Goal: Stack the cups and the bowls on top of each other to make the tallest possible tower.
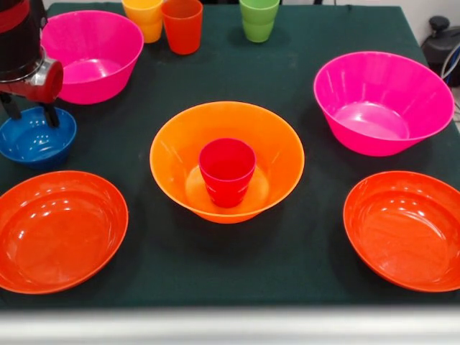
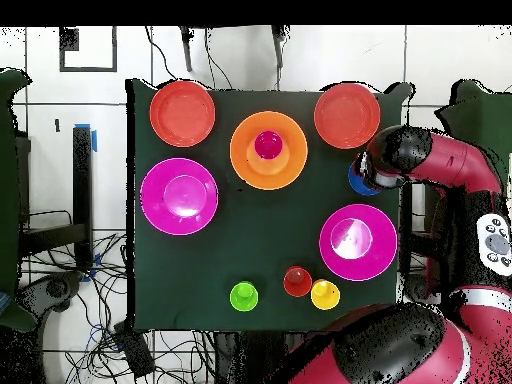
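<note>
A red cup [image 1: 227, 172] stands upright inside the large orange bowl [image 1: 172, 147] at the table's middle, seen from above as red cup [image 2: 268, 144] in orange bowl [image 2: 245, 160]. My gripper [image 1: 31, 118] hangs at the left, open, its two dark fingers [image 1: 51, 115] spread over the far rim of the small blue bowl [image 1: 32, 144]. I cannot tell whether they touch it. In the overhead view the arm covers most of the blue bowl [image 2: 356, 184]. Yellow cup [image 1: 144, 18], orange cup [image 1: 182, 27] and green cup [image 1: 259, 19] stand in a row at the far edge.
Two large pink bowls [image 1: 90, 54] [image 1: 384, 100] sit at the far left and the right. Two shallow red-orange bowls [image 1: 57, 230] [image 1: 406, 230] lie at the near corners. The table's front edge runs just below them.
</note>
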### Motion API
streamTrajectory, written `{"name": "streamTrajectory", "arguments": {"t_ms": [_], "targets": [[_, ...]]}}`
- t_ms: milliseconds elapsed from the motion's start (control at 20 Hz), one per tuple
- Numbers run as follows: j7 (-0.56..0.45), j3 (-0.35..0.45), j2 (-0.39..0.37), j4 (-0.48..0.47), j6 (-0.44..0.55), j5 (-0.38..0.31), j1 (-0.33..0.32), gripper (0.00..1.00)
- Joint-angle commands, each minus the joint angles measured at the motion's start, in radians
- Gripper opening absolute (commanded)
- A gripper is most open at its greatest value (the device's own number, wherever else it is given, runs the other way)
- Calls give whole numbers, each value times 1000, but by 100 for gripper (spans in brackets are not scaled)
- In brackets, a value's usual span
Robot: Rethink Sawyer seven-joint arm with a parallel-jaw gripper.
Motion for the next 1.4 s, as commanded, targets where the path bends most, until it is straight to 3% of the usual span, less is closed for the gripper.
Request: {"name": "streamTrajectory", "arguments": {"t_ms": [50,600,1400], "targets": [[-19,0,25,137,-107,-17,-7,100],[24,-14,18,203,-175,-1,8,100],[35,-12,61,155,-189,-2,31,100]]}}
